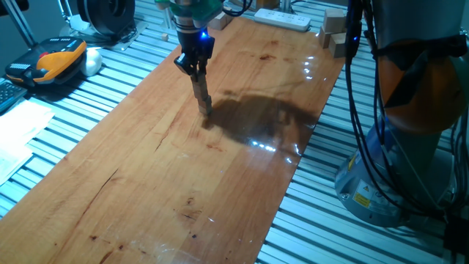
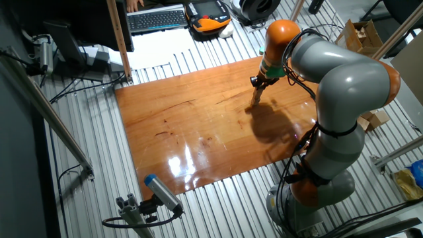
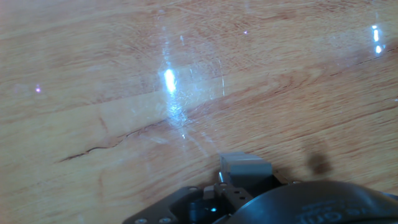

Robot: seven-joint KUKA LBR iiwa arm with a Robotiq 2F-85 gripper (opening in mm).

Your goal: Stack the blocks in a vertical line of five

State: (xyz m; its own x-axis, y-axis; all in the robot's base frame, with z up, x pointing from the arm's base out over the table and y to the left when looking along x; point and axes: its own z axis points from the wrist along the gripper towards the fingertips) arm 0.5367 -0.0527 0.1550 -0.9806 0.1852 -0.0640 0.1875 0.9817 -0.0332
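A thin column of tiny tan blocks (image 1: 203, 97) stands upright on the wooden board (image 1: 168, 176), in its far half. It also shows in the other fixed view (image 2: 256, 98). I cannot count the blocks in it. My gripper (image 1: 195, 72) hangs straight over the column, its fingertips at the top block and the jaws close together around it. The other fixed view shows the gripper (image 2: 259, 82) at the column's top. In the hand view only a small greyish cube top (image 3: 245, 165) shows against the dark gripper body; the fingers are hidden.
Larger pale wooden blocks (image 1: 333, 33) and a white power strip (image 1: 282, 18) lie beyond the board's far end. An orange-and-black device (image 1: 55, 62) sits at the far left. The arm's base and cables (image 1: 396, 147) stand right of the board. A keyboard (image 2: 158, 18) lies behind.
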